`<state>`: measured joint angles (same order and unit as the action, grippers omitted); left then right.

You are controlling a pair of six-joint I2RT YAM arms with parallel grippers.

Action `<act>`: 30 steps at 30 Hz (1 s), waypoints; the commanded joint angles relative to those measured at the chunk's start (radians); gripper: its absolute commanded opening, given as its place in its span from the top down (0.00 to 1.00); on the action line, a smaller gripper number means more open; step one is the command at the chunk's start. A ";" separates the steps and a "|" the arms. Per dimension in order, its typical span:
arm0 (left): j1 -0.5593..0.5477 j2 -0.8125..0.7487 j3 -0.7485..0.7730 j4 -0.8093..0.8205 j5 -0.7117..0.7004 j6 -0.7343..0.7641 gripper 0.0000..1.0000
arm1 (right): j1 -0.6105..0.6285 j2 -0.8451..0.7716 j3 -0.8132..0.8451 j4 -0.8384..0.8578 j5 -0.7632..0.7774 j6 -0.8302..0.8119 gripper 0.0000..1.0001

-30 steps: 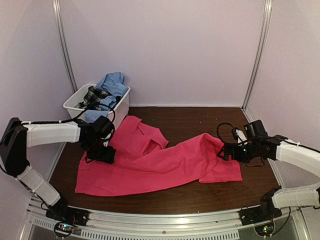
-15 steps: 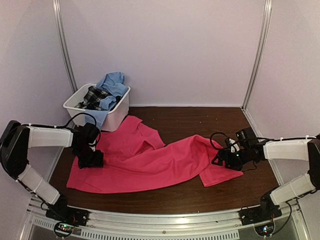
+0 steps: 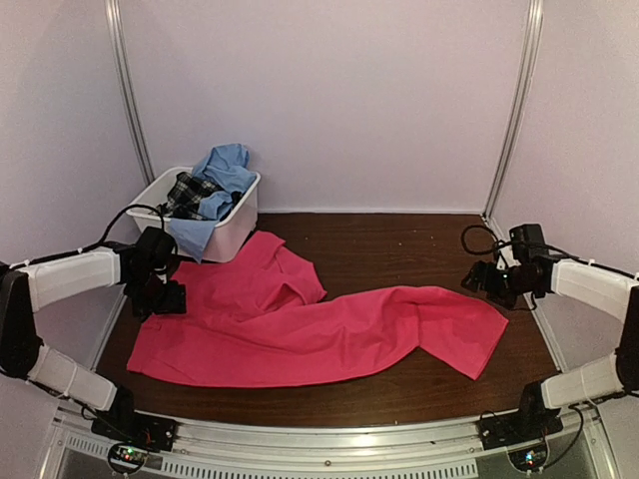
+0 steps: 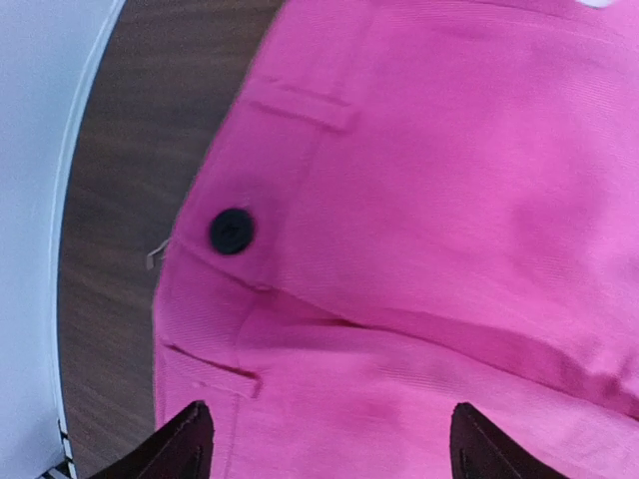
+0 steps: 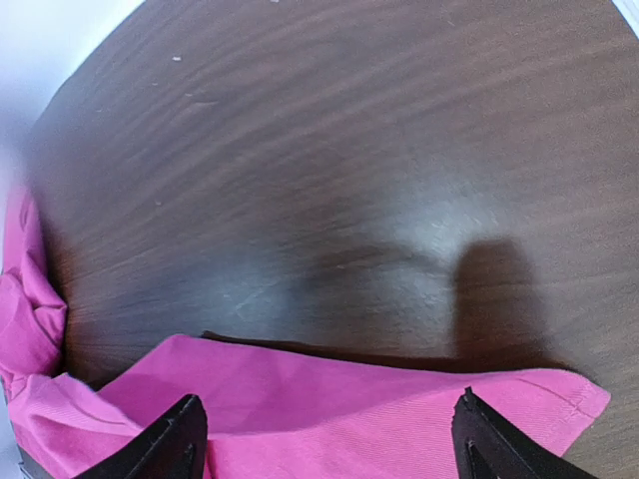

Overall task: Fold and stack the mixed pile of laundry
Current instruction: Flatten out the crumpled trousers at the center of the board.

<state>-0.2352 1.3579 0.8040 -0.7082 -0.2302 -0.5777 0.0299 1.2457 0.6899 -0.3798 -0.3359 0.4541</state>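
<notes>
Bright pink-red trousers (image 3: 319,324) lie spread across the dark wooden table (image 3: 399,239), waistband to the left, leg ends to the right. The waistband with a black button (image 4: 232,231) fills the left wrist view. My left gripper (image 3: 160,297) hovers open over that waistband, holding nothing. My right gripper (image 3: 484,279) is open above the table just beyond the leg hem (image 5: 539,394), also holding nothing. The rest of the mixed laundry pile, a light blue shirt (image 3: 225,170) and a black-and-white plaid garment (image 3: 190,190), sits in the tub.
A white plastic tub (image 3: 235,215) stands at the back left corner. Pale walls close the table on three sides. A metal rail (image 3: 319,444) runs along the near edge by the arm bases.
Both grippers have let go of the trousers and pulled outward, left arm to the left, right arm up and to the right. The trousers now lie flatter and more stretched out.
</notes>
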 commanded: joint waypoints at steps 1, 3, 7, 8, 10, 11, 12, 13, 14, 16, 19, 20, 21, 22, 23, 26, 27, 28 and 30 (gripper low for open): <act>-0.175 -0.008 0.060 0.025 0.080 0.123 0.17 | 0.101 -0.075 0.025 -0.076 -0.074 -0.084 0.17; -0.261 0.046 0.083 0.046 0.115 0.128 0.17 | 0.176 -0.091 0.003 -0.052 -0.112 -0.060 0.17; -0.382 0.172 0.128 0.107 0.157 0.114 0.18 | 0.279 -0.045 -0.040 -0.004 -0.136 0.007 0.18; -0.398 0.193 0.133 0.124 0.167 0.104 0.18 | 0.300 -0.034 -0.060 0.021 -0.141 0.030 0.19; -0.409 0.222 0.130 0.152 0.185 0.073 0.18 | 0.327 -0.008 -0.109 0.082 -0.148 0.075 0.18; -0.409 0.229 0.126 0.155 0.182 0.057 0.18 | 0.329 0.011 -0.132 0.110 -0.148 0.099 0.18; -0.409 0.236 0.121 0.153 0.167 0.039 0.18 | 0.330 0.033 -0.153 0.129 -0.144 0.114 0.18; -0.408 0.239 0.113 0.151 0.154 0.026 0.18 | 0.329 0.060 -0.169 0.138 -0.132 0.125 0.17; -0.408 0.241 0.104 0.140 0.130 0.011 0.18 | 0.329 0.084 -0.176 0.138 -0.110 0.136 0.17; -0.398 0.244 0.086 0.105 0.091 -0.018 0.17 | 0.303 0.118 -0.185 0.121 -0.100 0.149 0.15; -0.336 0.230 0.034 0.056 0.058 -0.054 0.15 | 0.222 0.092 -0.225 0.091 -0.092 0.179 0.13; -0.308 0.216 0.014 0.041 0.045 -0.063 0.14 | 0.178 0.074 -0.241 0.068 -0.092 0.184 0.12; -0.276 0.195 -0.008 0.032 0.033 -0.067 0.12 | 0.133 0.052 -0.262 0.036 -0.093 0.185 0.11; -0.243 0.172 -0.030 0.024 0.020 -0.070 0.11 | 0.089 0.028 -0.275 0.004 -0.093 0.181 0.11; -0.201 0.147 -0.048 0.016 0.009 -0.072 0.10 | 0.059 -0.015 -0.282 -0.017 -0.104 0.171 0.11; -0.117 0.076 -0.068 -0.003 -0.024 -0.083 0.05 | 0.016 -0.116 -0.242 -0.133 -0.045 0.168 0.09; -0.102 0.062 -0.056 -0.022 -0.043 -0.093 0.04 | 0.009 -0.140 -0.220 -0.171 -0.031 0.165 0.09; -0.092 0.052 -0.040 -0.048 -0.072 -0.100 0.03 | 0.007 -0.163 -0.199 -0.203 -0.024 0.160 0.09; -0.088 0.030 -0.003 -0.077 -0.130 -0.081 0.02 | 0.005 -0.198 -0.165 -0.246 -0.040 0.134 0.09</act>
<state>-0.3420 1.4319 0.7578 -0.6930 -0.2104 -0.6476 0.0448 1.1095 0.4671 -0.4427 -0.4240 0.6121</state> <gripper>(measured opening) 0.972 0.913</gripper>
